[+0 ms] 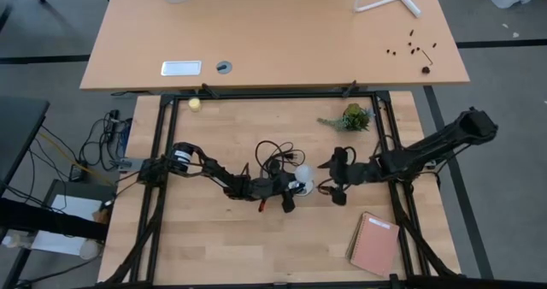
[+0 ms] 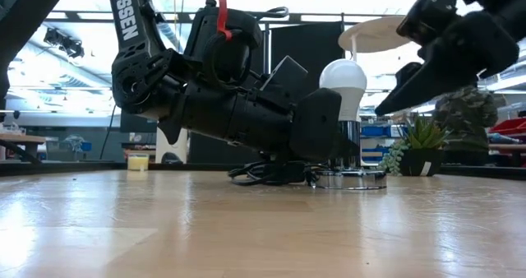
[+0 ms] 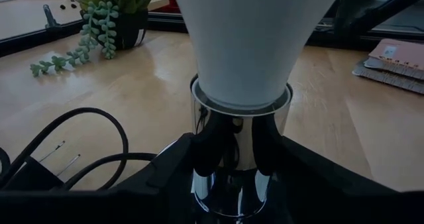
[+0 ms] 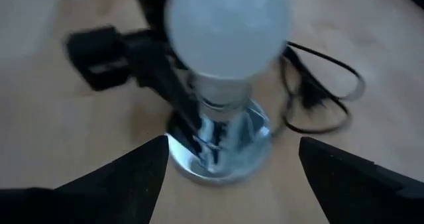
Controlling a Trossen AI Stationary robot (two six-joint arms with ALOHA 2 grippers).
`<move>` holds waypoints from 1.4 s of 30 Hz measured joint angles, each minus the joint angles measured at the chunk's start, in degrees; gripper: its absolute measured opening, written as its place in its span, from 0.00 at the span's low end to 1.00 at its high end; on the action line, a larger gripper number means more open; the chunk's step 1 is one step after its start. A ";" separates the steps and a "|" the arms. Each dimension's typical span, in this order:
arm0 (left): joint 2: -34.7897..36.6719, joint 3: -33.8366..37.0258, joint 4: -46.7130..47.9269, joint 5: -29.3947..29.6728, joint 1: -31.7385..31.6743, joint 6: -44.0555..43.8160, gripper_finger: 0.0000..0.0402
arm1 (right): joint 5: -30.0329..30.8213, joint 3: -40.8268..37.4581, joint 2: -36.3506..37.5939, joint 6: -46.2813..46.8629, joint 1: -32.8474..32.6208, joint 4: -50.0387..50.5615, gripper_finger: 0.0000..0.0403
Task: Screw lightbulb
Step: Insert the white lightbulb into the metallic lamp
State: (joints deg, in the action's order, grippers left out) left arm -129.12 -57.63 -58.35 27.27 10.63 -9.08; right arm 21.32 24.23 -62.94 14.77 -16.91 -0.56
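The lightbulb (image 2: 343,82) stands upright in the chrome socket (image 3: 240,154), whose round base disc (image 2: 349,179) rests on the wooden table (image 2: 246,229) near the middle. The left gripper (image 3: 228,159) lies low against the table with its two dark fingers (image 3: 209,144) pinching the socket's shiny neck, one on each side; the bulb's white body rises directly above that pinch, just over the fingertips. The right gripper (image 4: 232,171) hangs above and a little to the side of the bulb, its fingers (image 4: 129,174) spread wide and not touching it; the bulb's rounded top sits between and ahead of them. A black cord (image 4: 318,95) coils beside the disc, behind the left gripper's pinch.
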 joint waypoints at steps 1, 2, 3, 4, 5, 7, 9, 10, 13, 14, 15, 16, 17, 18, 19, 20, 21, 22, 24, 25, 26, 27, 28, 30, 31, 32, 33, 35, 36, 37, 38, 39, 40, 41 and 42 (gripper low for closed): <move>0.00 0.00 0.00 -0.02 0.00 -0.14 0.49 | -1.48 -1.10 -0.08 -1.26 0.47 -3.06 0.86; 0.00 0.00 0.00 -0.02 0.00 -0.24 0.49 | -2.72 -2.08 -0.17 -2.31 0.92 -5.94 0.86; 0.00 0.00 0.00 -0.02 0.00 -0.26 0.49 | -3.74 -3.13 -0.17 -3.42 1.44 -8.28 0.86; 0.00 0.00 0.00 -0.02 0.00 -0.24 0.49 | -4.64 -4.07 -0.18 -4.48 2.05 -10.19 0.86; 0.00 0.00 -0.01 -0.02 0.00 -0.13 0.49 | -5.38 -4.93 -0.42 -5.38 2.70 -12.38 0.86; 0.00 0.00 0.00 -0.04 0.00 -0.08 0.49 | -7.15 -6.73 -0.78 -7.34 3.89 -17.90 0.86; 0.00 0.00 0.00 -0.04 0.00 -0.07 0.49 | -8.00 -8.19 -1.55 -9.59 5.06 -22.59 0.86; 0.00 0.00 0.00 -0.04 0.00 -0.07 0.49 | -8.59 -8.83 -1.76 -10.77 5.65 -24.01 0.86; 0.00 0.00 -0.02 -0.04 0.00 -0.09 0.49 | -11.10 -9.77 -3.39 -13.04 7.55 -28.38 0.86; 0.00 0.00 -0.02 -0.04 0.00 -0.15 0.49 | -12.13 -9.96 -4.26 -13.32 8.17 -29.48 0.86; 0.00 0.00 -0.02 -0.04 0.00 -0.19 0.49 | -13.23 -10.03 -5.37 -13.47 8.69 -30.60 0.86; 0.00 0.00 -0.02 -0.04 0.00 -0.22 0.49 | -14.49 -10.04 -6.59 -13.54 9.26 -31.80 0.86; 0.00 0.00 -0.02 -0.04 -0.02 -0.22 0.49 | -15.87 -10.00 -7.97 -13.61 9.78 -33.47 0.86; 0.00 0.00 -0.02 -0.04 -0.02 -0.24 0.49 | -17.12 -9.76 -9.38 -13.69 10.21 -34.93 0.86; 0.00 0.00 -0.06 -0.04 -0.02 -0.24 0.49 | -18.12 -9.55 -10.78 -13.72 10.54 -36.34 0.86; 0.00 0.00 -0.04 -0.04 -0.03 -0.24 0.49 | -18.78 -9.41 -12.44 -13.87 10.82 -38.44 0.86; 0.00 0.00 -0.03 -0.04 -0.07 -0.27 0.49 | -19.44 -9.25 -13.92 -14.05 10.97 -40.56 0.86; 0.00 0.03 -0.04 -0.07 -0.07 -0.35 0.49 | -19.84 -9.25 -15.12 -14.30 11.05 -42.34 0.86; 0.00 0.04 0.13 -0.05 -0.07 -0.42 0.49 | -19.89 -9.19 -17.32 -14.31 11.07 -45.38 0.86; 0.00 0.04 -0.01 -0.07 -0.07 -0.46 0.49 | -19.90 -9.21 -17.99 -13.96 11.07 -45.53 0.86; 0.00 0.04 0.03 0.04 -0.07 -0.46 0.49 | -19.91 -9.21 -18.68 -13.52 11.07 -46.03 0.86; 0.00 0.04 0.04 0.15 -0.07 -0.54 0.49 | -19.92 -9.21 -19.21 -13.09 11.04 -46.49 0.86; 0.00 0.04 0.01 0.20 -0.07 -0.72 0.49 | -20.00 -9.21 -19.50 -12.44 10.78 -46.86 0.86; 0.00 0.04 0.41 0.49 -0.09 -1.27 0.49 | -19.86 -9.21 -19.66 -11.53 9.94 -47.08 0.86; 0.00 0.04 0.55 0.68 -0.09 -1.36 0.49 | -19.51 -9.21 -19.66 -10.98 9.44 -47.12 0.86; 0.00 0.01 0.99 0.92 -0.09 -1.55 0.49 | -19.09 -9.21 -19.41 -10.48 8.81 -47.01 0.86; 0.00 -0.02 1.31 1.03 -0.09 -1.73 0.49 | -18.50 -9.23 -19.09 -10.14 8.11 -46.84 0.86; 0.02 -0.06 1.65 1.23 0.02 -1.92 0.49 | -17.18 -9.24 -18.52 -9.30 6.76 -46.34 0.86; 0.04 -0.07 1.80 1.35 0.02 -2.05 0.49 | -16.23 -9.23 -18.26 -8.75 6.07 -45.96 0.86; 0.04 -0.07 1.90 1.52 0.03 -2.14 0.49 | -15.39 -9.23 -18.06 -8.09 5.35 -45.52 0.86; 0.04 -0.07 2.00 1.68 0.04 -2.30 0.49 | -14.45 -9.24 -17.87 -7.21 4.55 -44.97 0.86; 0.04 -0.07 2.08 1.78 0.04 -2.54 0.49 | -13.47 -9.23 -17.81 -6.25 3.78 -44.51 0.86; 0.04 -0.07 2.13 1.85 0.04 -2.62 0.49 | -12.71 -9.23 -17.81 -5.53 3.05 -44.09 0.86; 0.04 -0.06 2.17 1.90 0.04 -2.62 0.49 | -12.06 -9.23 -17.76 -4.73 2.28 -43.86 0.86; 0.04 -0.04 2.25 1.90 0.04 -2.60 0.49 | -11.64 -9.23 -17.74 -3.94 1.49 -43.69 0.86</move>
State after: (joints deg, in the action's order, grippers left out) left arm -129.08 -57.67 -56.10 29.17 10.68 -11.68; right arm 9.68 15.00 -80.68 10.83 -15.42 -44.25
